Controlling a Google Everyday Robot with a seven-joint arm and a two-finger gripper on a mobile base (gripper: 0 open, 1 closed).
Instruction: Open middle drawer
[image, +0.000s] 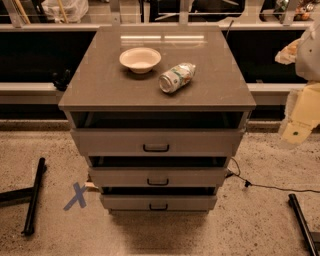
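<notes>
1. Middle drawer (158, 175): second of three in the cabinet (80, 142), its black bar handle (158, 182) centred on the front.
2. Pincer (299, 120): at the right edge, well apart from the drawers; how far open, cannot tell.
3. Surface (100, 85): carries a bowl (140, 60) and a can (176, 77) on its side.

Test lab: drawer cabinet (100, 87) on speckled floor (260, 225), blue tape X (77, 196), loose cable (272, 188), black stand legs (34, 197). My gripper (300, 127) hangs beyond its right edge.
</notes>
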